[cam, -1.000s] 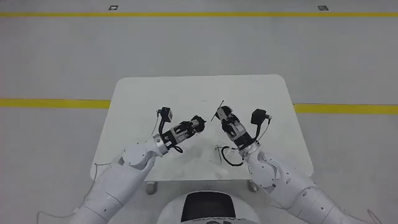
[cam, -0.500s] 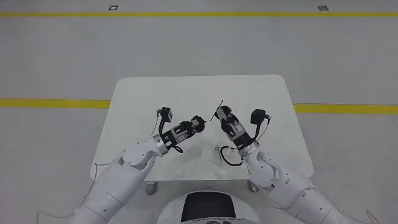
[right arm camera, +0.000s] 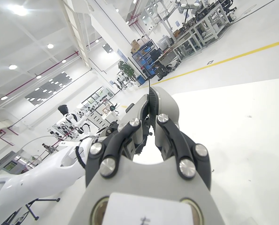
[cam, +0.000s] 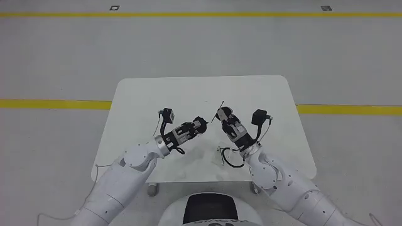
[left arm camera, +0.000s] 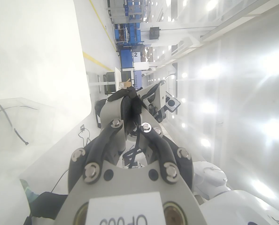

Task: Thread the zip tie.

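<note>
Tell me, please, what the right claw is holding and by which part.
A thin black zip tie, pinched along its strap; the tip pokes just past the right claw.

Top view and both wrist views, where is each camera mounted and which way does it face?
Top view: above the arms, looking down at the table; left pincer and right pincer show.
Left wrist view: on the left wrist, looking along its pincer past the table's edge.
Right wrist view: on the right wrist, looking along its pincer gripping the zip tie.
Shared: every view shows the table.
</note>
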Available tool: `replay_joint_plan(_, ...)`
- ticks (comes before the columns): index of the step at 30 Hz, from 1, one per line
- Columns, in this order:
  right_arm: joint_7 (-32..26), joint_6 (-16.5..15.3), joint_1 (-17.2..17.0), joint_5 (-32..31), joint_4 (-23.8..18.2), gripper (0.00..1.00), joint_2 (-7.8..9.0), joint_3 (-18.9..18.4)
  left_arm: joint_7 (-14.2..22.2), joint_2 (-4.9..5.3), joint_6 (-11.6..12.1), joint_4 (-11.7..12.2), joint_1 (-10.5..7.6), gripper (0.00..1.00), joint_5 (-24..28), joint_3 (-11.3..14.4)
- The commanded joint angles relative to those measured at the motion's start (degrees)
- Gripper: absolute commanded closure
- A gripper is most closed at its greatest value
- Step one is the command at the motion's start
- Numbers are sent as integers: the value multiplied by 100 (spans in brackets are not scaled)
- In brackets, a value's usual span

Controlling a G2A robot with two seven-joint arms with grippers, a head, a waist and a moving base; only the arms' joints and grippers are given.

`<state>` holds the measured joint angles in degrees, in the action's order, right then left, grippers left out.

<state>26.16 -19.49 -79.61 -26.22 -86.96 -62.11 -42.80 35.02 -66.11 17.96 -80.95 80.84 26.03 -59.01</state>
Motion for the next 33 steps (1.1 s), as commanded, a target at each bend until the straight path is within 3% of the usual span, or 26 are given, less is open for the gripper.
replay_joint_plan(1,3,1,0,2,1,100,1,1,0,0,0,0,0,100,0,0)
replay_joint_plan(33,-210,1,-156,-56,-43,100,-152,-233,0,0,0,0,0,100,0,0)
